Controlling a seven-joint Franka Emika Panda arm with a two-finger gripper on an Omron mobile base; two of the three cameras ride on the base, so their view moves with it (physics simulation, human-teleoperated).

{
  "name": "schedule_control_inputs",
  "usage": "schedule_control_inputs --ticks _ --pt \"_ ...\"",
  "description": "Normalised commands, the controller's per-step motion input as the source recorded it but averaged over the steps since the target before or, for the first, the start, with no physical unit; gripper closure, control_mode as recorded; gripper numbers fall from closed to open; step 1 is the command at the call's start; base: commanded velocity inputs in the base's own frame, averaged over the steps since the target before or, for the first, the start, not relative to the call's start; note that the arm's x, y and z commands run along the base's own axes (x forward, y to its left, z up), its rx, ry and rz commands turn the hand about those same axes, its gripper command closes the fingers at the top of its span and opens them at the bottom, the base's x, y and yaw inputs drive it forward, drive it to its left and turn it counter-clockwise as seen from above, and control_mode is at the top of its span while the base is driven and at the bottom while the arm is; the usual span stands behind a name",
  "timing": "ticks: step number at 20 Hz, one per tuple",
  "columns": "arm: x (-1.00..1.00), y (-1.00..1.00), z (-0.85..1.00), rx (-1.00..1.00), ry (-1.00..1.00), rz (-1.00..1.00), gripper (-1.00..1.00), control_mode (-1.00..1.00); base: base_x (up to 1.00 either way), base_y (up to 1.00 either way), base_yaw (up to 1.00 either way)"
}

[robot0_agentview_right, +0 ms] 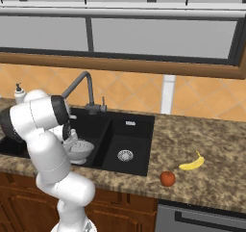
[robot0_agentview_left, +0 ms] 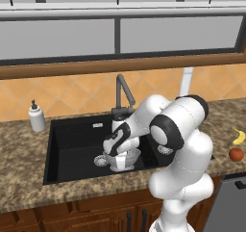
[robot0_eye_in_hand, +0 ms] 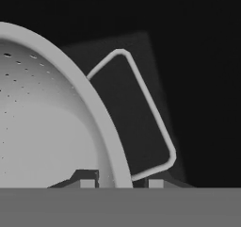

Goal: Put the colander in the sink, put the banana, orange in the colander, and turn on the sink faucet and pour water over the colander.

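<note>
The silvery-grey colander (robot0_agentview_left: 127,161) sits low in the larger basin of the black sink (robot0_agentview_left: 72,144), beside its steel drain. My gripper (robot0_agentview_left: 120,152) reaches down into the basin and is shut on the colander. In the hand view the colander's flat rim (robot0_eye_in_hand: 101,122) passes between the fingertips of the gripper (robot0_eye_in_hand: 121,182), with a wire side handle (robot0_eye_in_hand: 150,108) just beyond. The banana (robot0_agentview_left: 239,136) and the orange (robot0_agentview_left: 236,154) lie on the counter far to the right, also seen as banana (robot0_agentview_right: 192,162) and orange (robot0_agentview_right: 167,178). The sink faucet (robot0_agentview_left: 122,89) rises behind the basin, with no water showing.
A white soap dispenser (robot0_agentview_left: 36,116) stands on the speckled counter (robot0_agentview_left: 24,149) left of the sink. The smaller basin (robot0_agentview_right: 126,144) with its own drain lies to the right of the colander (robot0_agentview_right: 80,149). A tiled wall and a window are behind.
</note>
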Motion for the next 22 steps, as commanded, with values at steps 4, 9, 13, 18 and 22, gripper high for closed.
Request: schedule_control_inputs --ticks 4,9,13,18,22 --pt "0.19 0.23 0.0 -0.08 0.0 -0.1 1.0 -1.0 0.0 0.0 0.0" --pt "0.24 0.28 0.0 -0.07 0.0 -0.13 -1.0 -1.0 0.0 0.0 0.0" --pt "0.2 0.27 0.0 -0.05 0.0 -0.14 -1.0 -1.0 0.0 0.0 0.0" --pt "0.07 0.3 0.01 -0.03 0.0 -0.14 -1.0 -1.0 0.0 0.0 0.0" --pt "-0.07 0.45 0.12 0.0 0.01 -0.11 -1.0 -1.0 0.0 0.0 0.0"
